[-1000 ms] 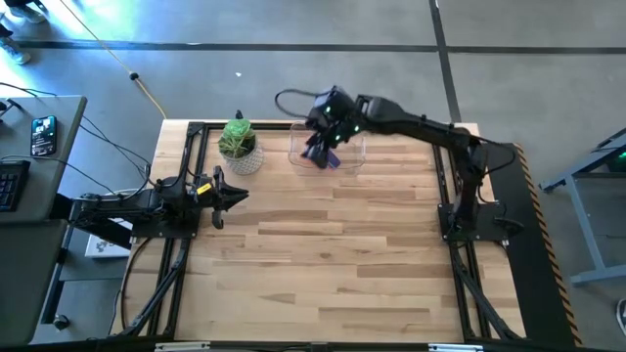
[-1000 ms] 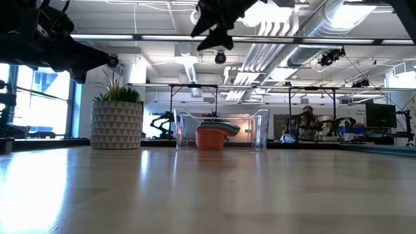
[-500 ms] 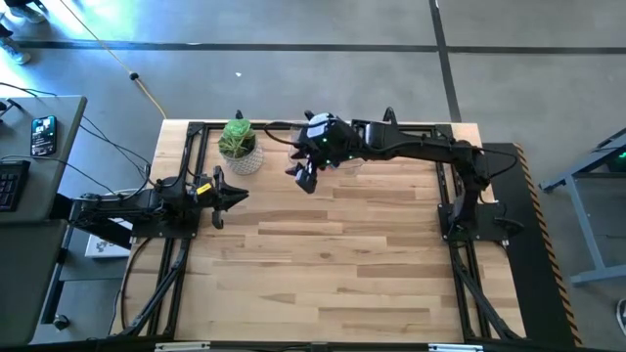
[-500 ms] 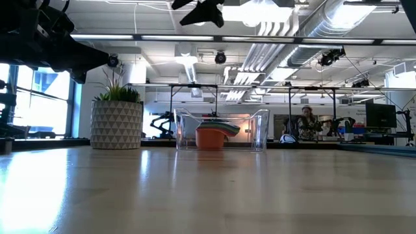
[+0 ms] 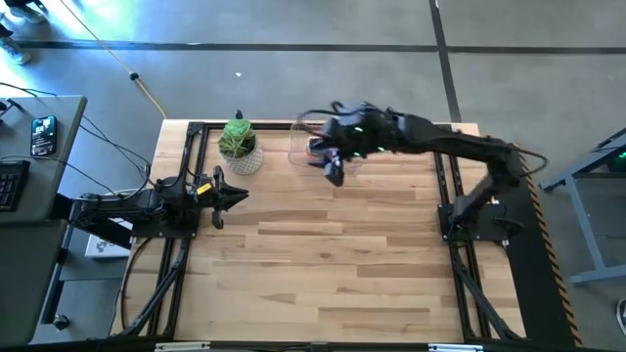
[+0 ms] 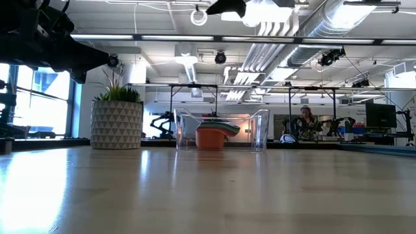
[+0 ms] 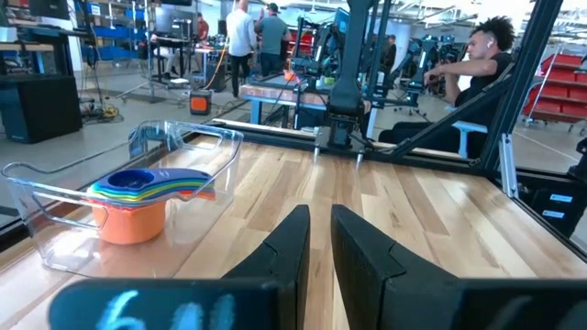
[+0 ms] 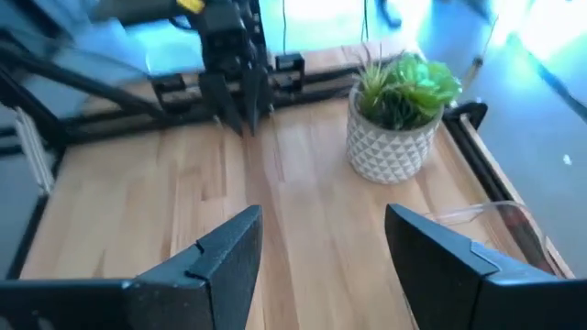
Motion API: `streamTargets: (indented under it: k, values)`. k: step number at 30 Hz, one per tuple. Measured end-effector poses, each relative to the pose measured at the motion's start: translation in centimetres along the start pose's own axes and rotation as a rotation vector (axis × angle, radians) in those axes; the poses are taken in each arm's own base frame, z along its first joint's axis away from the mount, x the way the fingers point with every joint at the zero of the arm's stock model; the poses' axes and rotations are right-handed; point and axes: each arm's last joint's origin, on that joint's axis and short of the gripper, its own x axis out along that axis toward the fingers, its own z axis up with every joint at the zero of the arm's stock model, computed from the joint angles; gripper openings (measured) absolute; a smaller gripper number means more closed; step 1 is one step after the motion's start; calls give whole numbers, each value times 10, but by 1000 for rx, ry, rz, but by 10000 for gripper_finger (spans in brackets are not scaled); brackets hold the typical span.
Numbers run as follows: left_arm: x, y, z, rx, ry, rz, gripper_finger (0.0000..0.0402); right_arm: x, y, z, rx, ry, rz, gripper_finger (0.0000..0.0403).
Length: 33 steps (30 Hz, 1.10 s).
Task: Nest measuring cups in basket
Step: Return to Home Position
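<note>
Your nested measuring cups [image 7: 136, 192], orange lowest, sit in the clear basket [image 7: 64, 229] at the table's [image 5: 342, 264] back edge, potted plant [image 5: 239, 147] just beside it, w/ R gripper [image 8: 321, 261] above its rim, fingers wide apart & empty, while L gripper [image 7: 319, 243], fingers nearly together, waits at the left side.

A plant pot [image 5: 240, 149] stands on the wooden table [image 5: 333, 264] near its 11 o'clock corner. Off the table at 9 o'clock is a grey desk [image 5: 57, 168] with a phone [image 5: 42, 135] and a keyboard [image 5: 8, 186]. Cables [image 5: 108, 147] trail from the desk toward the table. In the room behind, 1 person [image 7: 477, 64] sits and several others [image 7: 243, 27] stand.
</note>
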Motion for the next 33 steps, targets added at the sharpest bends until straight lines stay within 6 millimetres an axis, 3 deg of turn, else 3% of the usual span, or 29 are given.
streamTargets:
  k: [8,14,25,33]
  values:
    - [0,0,0,0,0,0,37,-65,-5,-95,106,-383,-30,222]
    - [0,0,0,0,0,0,37,-97,-6,-161,103,-436,-82,222]
    - [0,0,0,0,0,0,37,-111,-8,-253,139,-473,-95,222]
    - [0,0,0,0,0,0,37,-107,-11,-299,194,-525,-84,222]
